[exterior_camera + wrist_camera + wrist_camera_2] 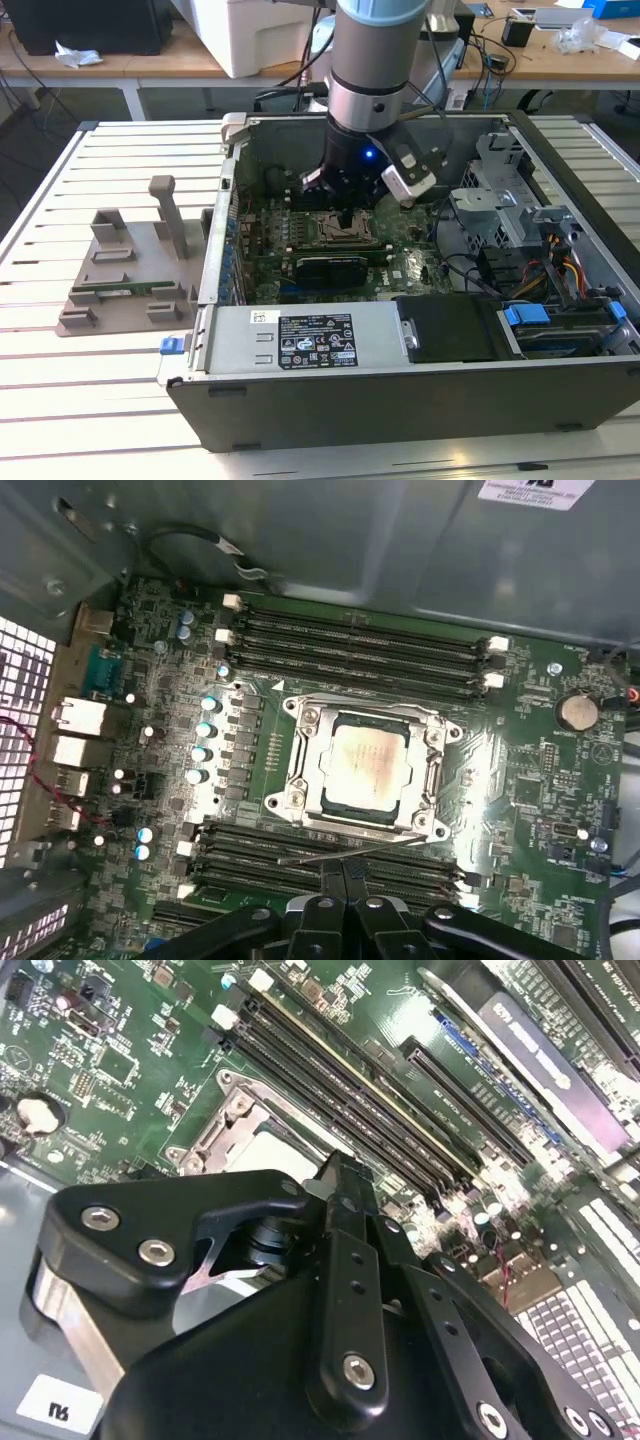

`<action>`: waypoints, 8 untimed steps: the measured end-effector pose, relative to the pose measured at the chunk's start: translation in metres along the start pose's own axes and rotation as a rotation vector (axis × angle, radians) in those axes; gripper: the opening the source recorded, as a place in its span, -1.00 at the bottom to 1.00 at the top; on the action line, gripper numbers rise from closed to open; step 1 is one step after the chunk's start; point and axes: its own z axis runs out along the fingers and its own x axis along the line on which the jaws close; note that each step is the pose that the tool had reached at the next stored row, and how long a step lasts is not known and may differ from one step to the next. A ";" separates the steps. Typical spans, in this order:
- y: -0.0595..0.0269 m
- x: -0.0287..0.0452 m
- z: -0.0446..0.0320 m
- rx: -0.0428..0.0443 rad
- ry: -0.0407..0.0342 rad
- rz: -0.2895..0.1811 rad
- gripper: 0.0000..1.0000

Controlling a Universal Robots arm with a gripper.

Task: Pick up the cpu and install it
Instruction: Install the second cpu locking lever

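The cpu [362, 763] is a small square chip with a pale metal top. It lies flat inside the open metal frame of the motherboard socket [300, 780], apart from the fingers. In the second wrist view a pale corner of the cpu [275, 1150] shows just beyond the black fingertips [340, 1175]. My gripper [345, 880] hovers close above the socket's edge with its fingers together and nothing between them. In the exterior view the gripper [345, 212] hangs straight down into the open computer case, directly over the socket [335, 228].
Rows of memory slots [360, 645] flank the socket on two sides. A dark expansion card [330, 265] lies just in front of the socket, and a drive cage [500, 200] with cables stands at the exterior view's right. A grey fixture [130, 270] holding a green memory stick [120, 291] sits outside the case.
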 end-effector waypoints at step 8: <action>-0.0002 0.0113 0.0200 0.0001 0.0003 -0.003 -0.79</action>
